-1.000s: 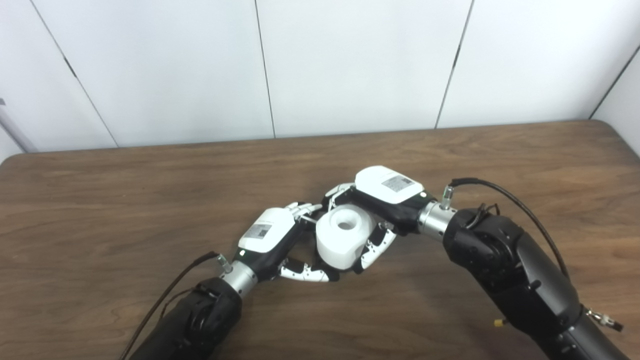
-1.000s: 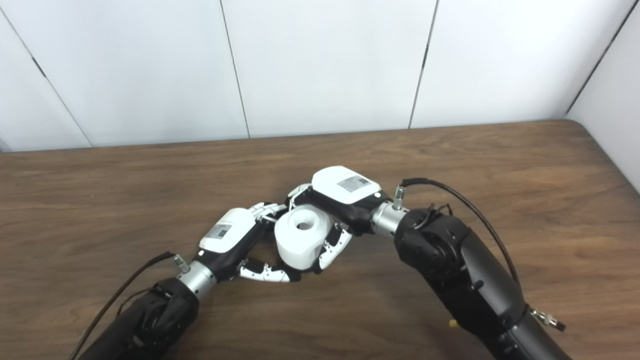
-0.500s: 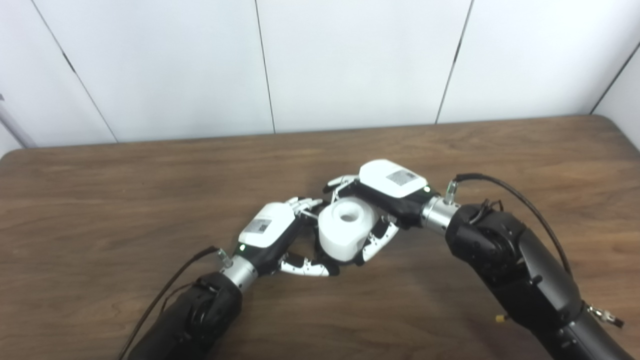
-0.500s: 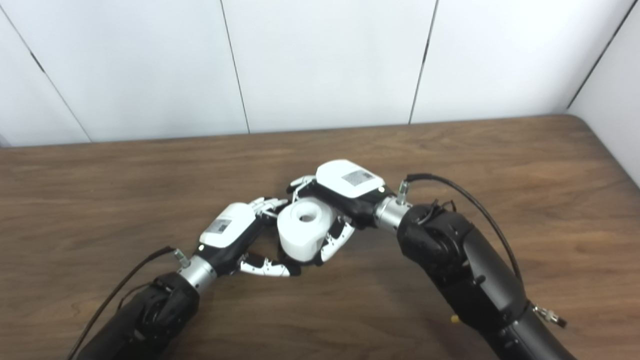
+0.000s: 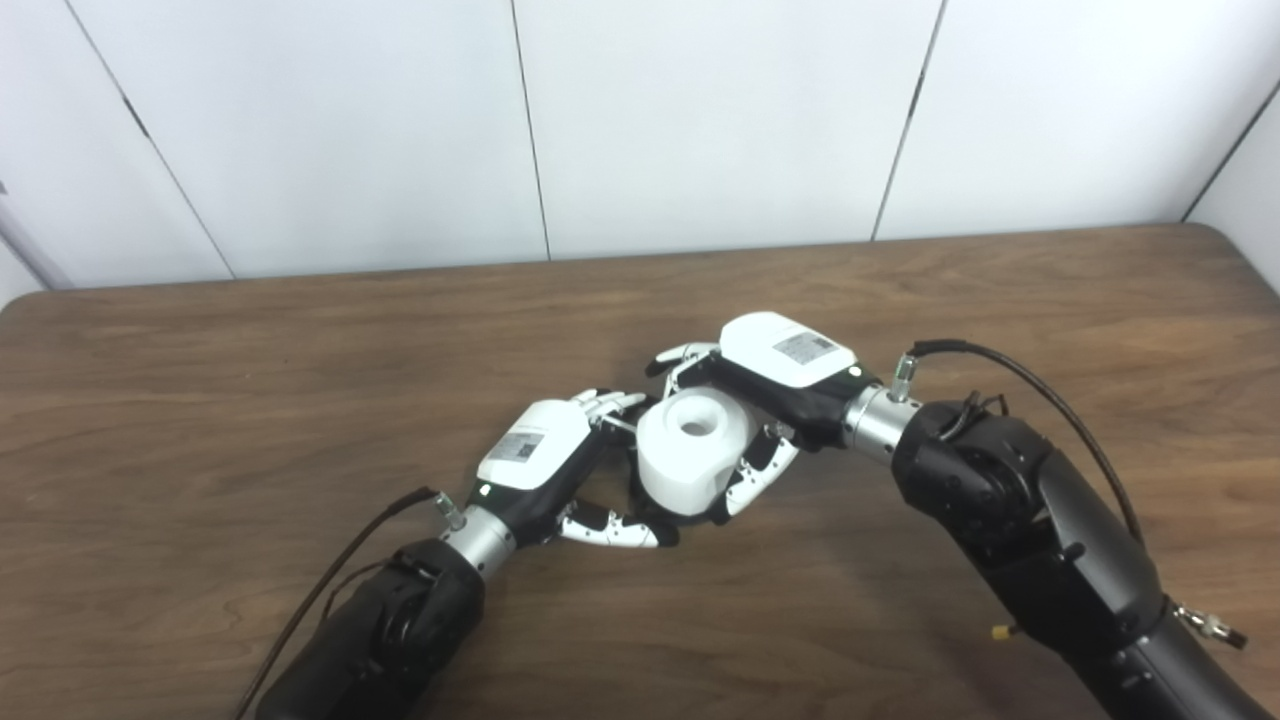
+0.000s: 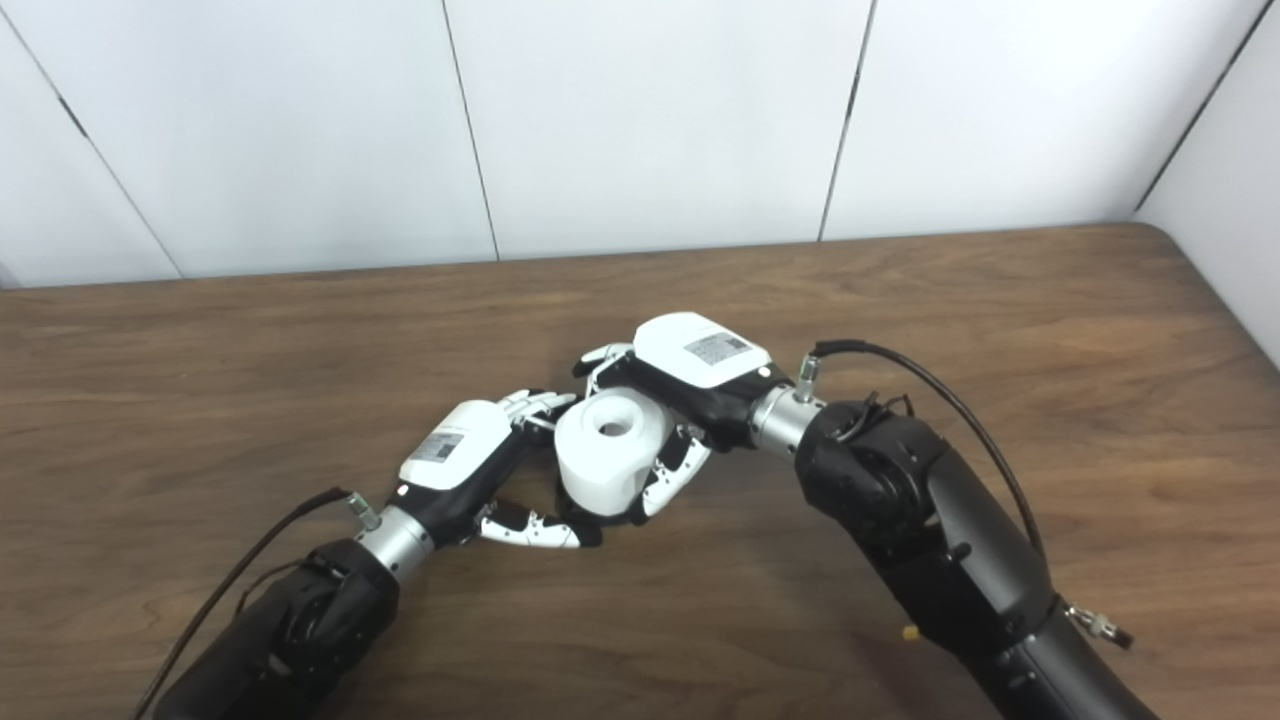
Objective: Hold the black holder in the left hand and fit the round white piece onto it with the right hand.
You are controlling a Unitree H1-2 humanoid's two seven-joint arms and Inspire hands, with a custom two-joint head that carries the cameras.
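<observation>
Round white piece [image 5: 690, 455] sits clasped between left hand [image 5: 535, 465] and right hand [image 5: 775, 375].

The round white piece [image 5: 690, 460] is a stout, matt white cylinder with a round hole sunk in its top face, standing nearly upright with that hole turned up and a little toward the camera. It sits just above the brown desk [image 5: 250, 400], clasped from the right by the right robot hand [image 5: 770, 395] and met at its left side and base by the fingers of the left robot hand [image 5: 545, 470]. Of the black holder only a dark sliver [image 5: 634, 478] shows at the piece's lower left edge; its shape cannot be made out.
</observation>
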